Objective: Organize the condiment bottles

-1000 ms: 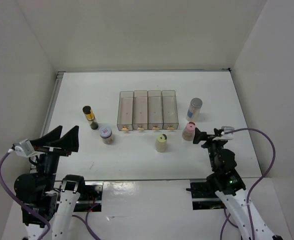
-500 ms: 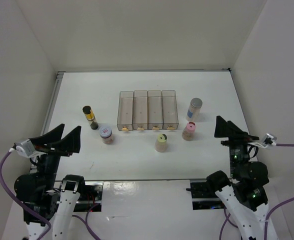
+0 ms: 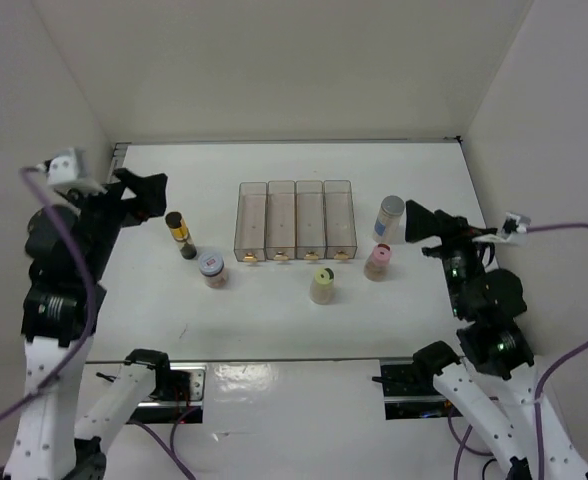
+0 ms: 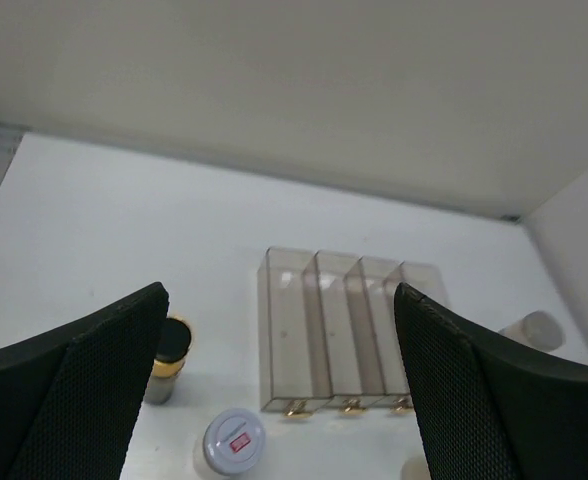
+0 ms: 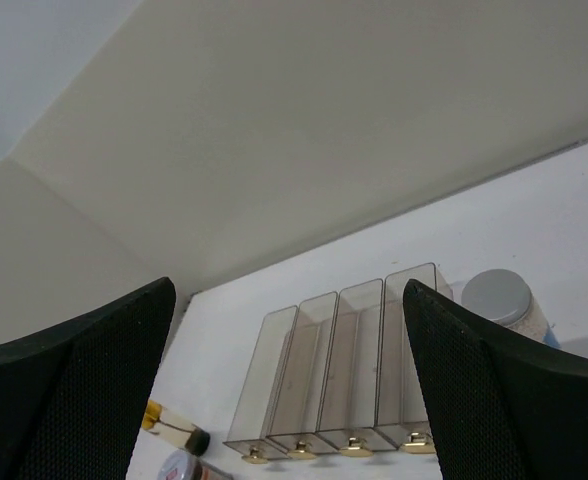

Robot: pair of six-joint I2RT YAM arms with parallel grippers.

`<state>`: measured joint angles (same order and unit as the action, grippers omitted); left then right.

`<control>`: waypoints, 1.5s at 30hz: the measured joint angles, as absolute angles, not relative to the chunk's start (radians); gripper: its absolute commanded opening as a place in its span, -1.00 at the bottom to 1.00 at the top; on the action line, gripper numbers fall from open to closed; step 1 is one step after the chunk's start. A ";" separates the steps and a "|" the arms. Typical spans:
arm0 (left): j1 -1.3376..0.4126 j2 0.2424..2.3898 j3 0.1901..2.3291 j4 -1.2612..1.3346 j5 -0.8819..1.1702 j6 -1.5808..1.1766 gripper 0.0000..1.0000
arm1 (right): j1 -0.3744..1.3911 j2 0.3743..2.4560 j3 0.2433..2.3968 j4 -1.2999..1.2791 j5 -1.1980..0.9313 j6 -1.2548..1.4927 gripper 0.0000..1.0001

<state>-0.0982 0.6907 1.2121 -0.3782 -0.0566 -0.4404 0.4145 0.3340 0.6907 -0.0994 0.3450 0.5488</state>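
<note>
**Both tools hanging spread, five jars standing outside the rack**

The left tool [image 3: 147,192] is hovering above the far left part of the white surface [image 3: 274,320], just left of the slim amber jar [image 3: 178,228]. Its fingers [image 4: 94,390] are standing wide apart and gripping nothing. In the left wrist view, they are framing the clear rack [image 3: 296,220] between them.

The right tool [image 3: 419,230] is hanging at the right side, near the grey-lidded jar [image 3: 389,218] and the pink jar [image 3: 378,262] but touching neither. Its fingers [image 5: 84,380] are also spread wide, with nothing between them.

The rack is sitting in the middle of the surface, its four slots running side by side. All five jars are resting on the surface outside it:

- The amber jar, black-capped, is standing to the left of the rack.
- The white-lidded jar [image 3: 212,268] is standing close to the amber one, off the rack's near left corner.
- The cream jar [image 3: 322,285], with a dark dot on its lid, is standing in front of the rack's right half, toward the arms.
- The pink jar is standing just off the rack's near right corner.
- The grey-lidded jar, showing a blue label, is standing just beside the rack's right wall, behind the pink one.
</note>
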 measured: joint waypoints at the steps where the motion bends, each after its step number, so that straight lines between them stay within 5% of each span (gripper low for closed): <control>1: -0.098 0.751 1.228 -0.408 -0.061 -0.434 0.98 | 0.414 0.408 0.737 -0.102 0.350 0.546 0.97; 8: -0.100 1.062 1.270 -0.594 -0.130 -0.380 0.98 | 0.414 0.838 1.044 -0.215 0.383 0.484 0.97; 14: -0.100 1.094 1.248 -0.656 -0.201 -0.349 0.98 | 0.414 1.056 1.145 -0.325 0.406 0.440 0.97; 45: -0.039 1.356 1.154 -0.547 -0.239 -0.334 0.94 | 0.308 1.142 1.188 -0.467 0.309 0.391 0.97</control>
